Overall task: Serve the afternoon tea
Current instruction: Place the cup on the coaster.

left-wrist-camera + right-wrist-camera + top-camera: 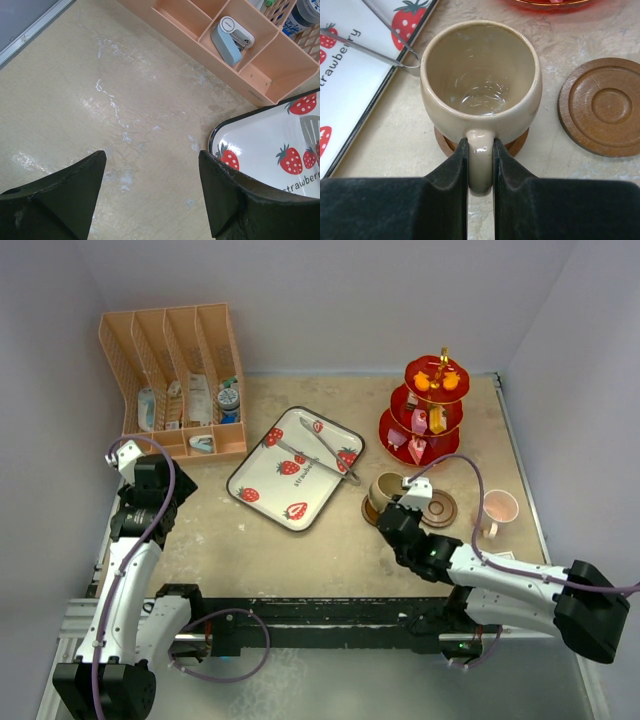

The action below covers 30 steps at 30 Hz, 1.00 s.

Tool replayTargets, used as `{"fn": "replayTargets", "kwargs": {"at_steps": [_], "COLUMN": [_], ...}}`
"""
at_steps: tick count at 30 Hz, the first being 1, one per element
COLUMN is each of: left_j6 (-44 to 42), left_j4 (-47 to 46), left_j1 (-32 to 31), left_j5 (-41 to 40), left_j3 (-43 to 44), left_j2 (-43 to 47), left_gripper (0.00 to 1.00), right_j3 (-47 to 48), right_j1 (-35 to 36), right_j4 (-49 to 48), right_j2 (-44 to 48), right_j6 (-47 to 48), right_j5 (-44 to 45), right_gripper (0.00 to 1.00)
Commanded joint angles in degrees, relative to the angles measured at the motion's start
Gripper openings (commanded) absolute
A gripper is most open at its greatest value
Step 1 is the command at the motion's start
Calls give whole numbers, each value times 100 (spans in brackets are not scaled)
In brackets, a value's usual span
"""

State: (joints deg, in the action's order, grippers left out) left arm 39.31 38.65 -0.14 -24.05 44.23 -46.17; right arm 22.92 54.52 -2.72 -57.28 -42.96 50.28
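- the mug [480, 75] is clamped by its handle in the right gripper [480, 150], frame centre; it is seen over a saucer [444, 141]
- it should be set level and centred before release
- the left gripper [152, 165] is held wide and empty, lower left

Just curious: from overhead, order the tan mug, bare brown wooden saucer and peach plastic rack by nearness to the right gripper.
1. Tan ceramic mug, handle in the right gripper.
2. Bare brown round saucer, close beside it.
3. Peach divided rack, far left corner.
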Motion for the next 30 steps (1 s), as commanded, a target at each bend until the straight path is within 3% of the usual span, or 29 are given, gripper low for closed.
{"fn": "replayTargets", "kwargs": {"at_steps": [1,7,11,18,21,24,30], "left_j6": [-117,-128,-134,-143,-149,-160,-165], "left_j4": [-156,-169,-173,-183,-185,-200,-191], "left_j1": [-12,-12,-12,-12,-12,-12,-12], "left_j5": [-38,-38,-38,-29,-29,-25,-29], "left_j3": [-2,-2,-2,-7,-7,-4,-2], "left_j2": [13,-5,-23,-27,-8,-20,-6], "left_gripper": [73,73,73,73,73,73,73], "right_j3": [43,60,179,561,776,761,871], "right_j1": [-3,-3,-3,-3,-3,-3,-3], "right_j4": [-1005,-659,-9,555,888,607,1017], "right_j2": [40,181,134,-75,-122,-50,-159], "right_j6": [259,142,-548,-589,-575,-132,-480], "right_j5": [32,-91,27,23,53,-189,-212], "right_gripper": [0,0,0,9,9,9,16]}}
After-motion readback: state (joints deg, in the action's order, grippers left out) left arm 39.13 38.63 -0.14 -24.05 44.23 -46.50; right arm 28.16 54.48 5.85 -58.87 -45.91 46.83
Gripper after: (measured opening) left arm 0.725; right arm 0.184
